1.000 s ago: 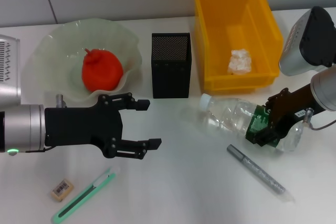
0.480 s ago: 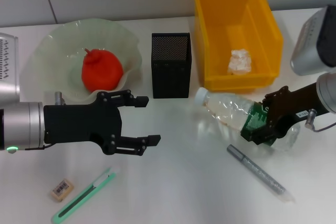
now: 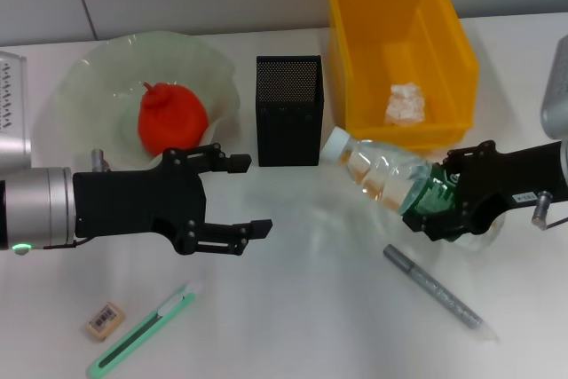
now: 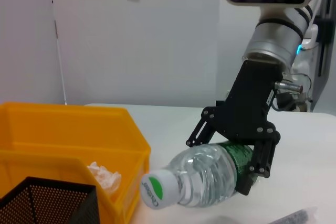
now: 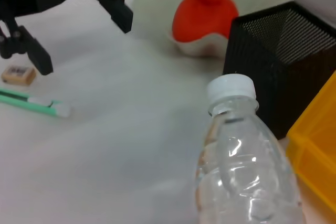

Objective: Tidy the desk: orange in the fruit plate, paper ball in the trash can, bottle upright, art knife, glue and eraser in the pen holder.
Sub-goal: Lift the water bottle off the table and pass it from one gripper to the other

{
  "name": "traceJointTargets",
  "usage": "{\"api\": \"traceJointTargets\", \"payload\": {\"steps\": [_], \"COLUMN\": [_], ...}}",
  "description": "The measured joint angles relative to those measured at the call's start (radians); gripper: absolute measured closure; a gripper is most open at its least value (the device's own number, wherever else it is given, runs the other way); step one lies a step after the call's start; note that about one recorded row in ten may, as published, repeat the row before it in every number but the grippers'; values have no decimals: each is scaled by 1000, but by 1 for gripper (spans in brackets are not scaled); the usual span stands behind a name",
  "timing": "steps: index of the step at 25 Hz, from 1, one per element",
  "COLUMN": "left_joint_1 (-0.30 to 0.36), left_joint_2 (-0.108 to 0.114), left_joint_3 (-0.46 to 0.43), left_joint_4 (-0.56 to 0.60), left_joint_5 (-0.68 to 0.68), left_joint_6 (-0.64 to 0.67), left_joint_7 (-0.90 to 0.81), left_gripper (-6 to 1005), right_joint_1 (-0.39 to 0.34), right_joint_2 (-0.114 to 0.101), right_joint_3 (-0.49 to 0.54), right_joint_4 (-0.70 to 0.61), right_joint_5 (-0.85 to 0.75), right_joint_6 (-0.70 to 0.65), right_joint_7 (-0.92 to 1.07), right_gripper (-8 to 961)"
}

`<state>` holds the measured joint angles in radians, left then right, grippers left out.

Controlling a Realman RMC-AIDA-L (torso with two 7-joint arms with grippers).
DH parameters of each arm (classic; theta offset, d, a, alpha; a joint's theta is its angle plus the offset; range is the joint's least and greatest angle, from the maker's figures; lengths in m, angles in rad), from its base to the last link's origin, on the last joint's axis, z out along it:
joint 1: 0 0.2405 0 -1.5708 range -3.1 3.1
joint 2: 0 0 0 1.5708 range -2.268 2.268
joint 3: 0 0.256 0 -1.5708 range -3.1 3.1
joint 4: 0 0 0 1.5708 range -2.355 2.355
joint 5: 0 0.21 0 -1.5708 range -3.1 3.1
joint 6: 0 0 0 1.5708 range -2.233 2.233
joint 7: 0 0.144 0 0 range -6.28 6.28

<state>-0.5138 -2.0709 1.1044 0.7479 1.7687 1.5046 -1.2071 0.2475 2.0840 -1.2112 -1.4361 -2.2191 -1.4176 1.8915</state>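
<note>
A white desk [image 3: 311, 317] holds everything. At its back stands a deep yellow plastic bin [image 3: 397, 59] with a crumpled paper ball [image 3: 406, 102] inside. To the left sits a wavy pale-green glass plate [image 3: 146, 95] holding an orange-red fruit [image 3: 171, 119]. Between them stands a square black mesh pen holder [image 3: 288, 110].

The left gripper [image 3: 238, 197], black and blocky on a silver arm, hovers above the desk in front of the plate, fingers spread wide and holding nothing.

The right gripper [image 3: 444, 204] reaches in from the right and pinches a clear plastic bottle [image 3: 382, 182] around its green label, tilting it so the white cap points up towards the pen holder. The cap shows a green mark with lettering too small to read.

Nearer the front lie a grey glue pen [image 3: 433, 286], a mint-green art knife [image 3: 142, 330] and a small tan eraser [image 3: 105, 320].
</note>
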Motion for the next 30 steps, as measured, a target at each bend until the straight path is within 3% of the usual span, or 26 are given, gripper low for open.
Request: {"api": "traceJointTargets", "payload": {"steps": [15, 30], "left_joint_1": [1, 10], "left_joint_2": [0, -1], "left_joint_3": [0, 0], "left_joint_4": [-4, -5], "left_joint_5": [-30, -112], "left_joint_6": [-32, -59], "left_joint_7": [0, 14], "left_gripper": [138, 138], "right_joint_1": [-92, -90], "right_joint_2": [1, -3], "right_joint_3": [82, 117], "right_joint_4": [30, 190], "right_joint_5": [287, 534], "right_joint_6": [23, 15], "right_joint_7": [-266, -563], "right_gripper": [186, 186]}}
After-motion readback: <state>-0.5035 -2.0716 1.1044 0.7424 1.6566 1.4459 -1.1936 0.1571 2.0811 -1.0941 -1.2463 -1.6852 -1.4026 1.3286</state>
